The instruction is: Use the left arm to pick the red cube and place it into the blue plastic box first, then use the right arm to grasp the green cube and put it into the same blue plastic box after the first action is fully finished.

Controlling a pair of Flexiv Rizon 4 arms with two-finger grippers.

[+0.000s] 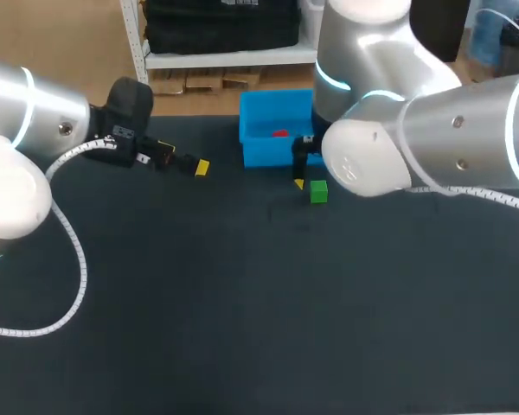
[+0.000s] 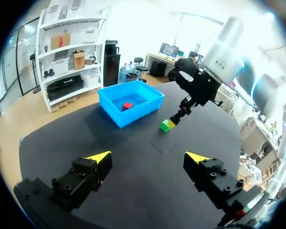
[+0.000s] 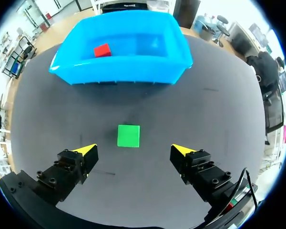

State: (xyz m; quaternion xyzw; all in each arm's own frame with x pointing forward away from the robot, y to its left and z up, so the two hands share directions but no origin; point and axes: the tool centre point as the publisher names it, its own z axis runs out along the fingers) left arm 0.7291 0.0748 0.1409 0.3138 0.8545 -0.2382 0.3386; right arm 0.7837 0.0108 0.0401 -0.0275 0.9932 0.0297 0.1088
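Note:
The red cube (image 1: 280, 133) (image 2: 127, 106) (image 3: 102, 50) lies inside the blue plastic box (image 1: 258, 149) (image 2: 109, 107) (image 3: 124, 72) at the table's far side. On the dark table just in front of the box sits the green cube (image 1: 318, 192) (image 2: 165, 126) (image 3: 128, 135). My right gripper (image 1: 300, 177) (image 3: 134, 150) hangs open right over the green cube, which shows just ahead of its spread fingers. My left gripper (image 1: 190, 164) (image 2: 150, 159) is open and empty, off to the left of the box, well apart from both cubes.
A white cable (image 1: 69, 259) from my left arm loops over the table's left part. The right arm's bulky elbow (image 1: 415, 147) stands to the right of the box.

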